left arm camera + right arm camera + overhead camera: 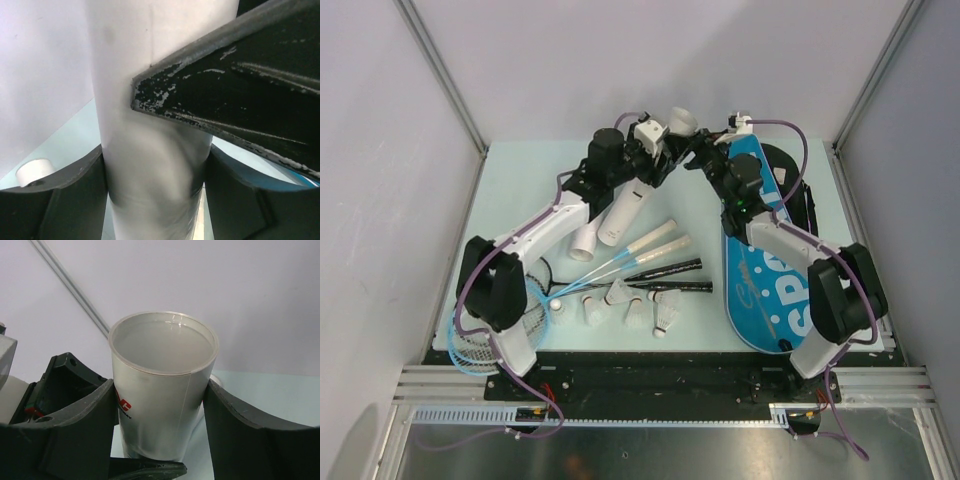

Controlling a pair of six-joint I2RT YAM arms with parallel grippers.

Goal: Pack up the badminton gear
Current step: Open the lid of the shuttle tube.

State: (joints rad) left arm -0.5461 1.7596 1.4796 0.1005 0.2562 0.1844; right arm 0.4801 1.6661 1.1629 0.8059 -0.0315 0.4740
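Observation:
Both grippers hold one long white tube (681,121) raised at the back middle, its open end up. My left gripper (658,166) is shut on its lower part (150,165); a right finger (240,85) crosses that view. My right gripper (696,154) is shut on it just under the open rim (162,390), which has red lettering. Two more white tubes (608,222) lie on the table. Two rackets with pale handles (656,240) and two with black handles (672,270) lie in the middle. Several white shuttlecocks (636,313) stand in front. The blue bag (772,285) lettered SPORT lies right.
The racket heads (470,345) lie at the near left, partly under the left arm. A white round tube end (34,172) shows on the table in the left wrist view. Grey walls and metal frame posts close in the pale green table (520,180).

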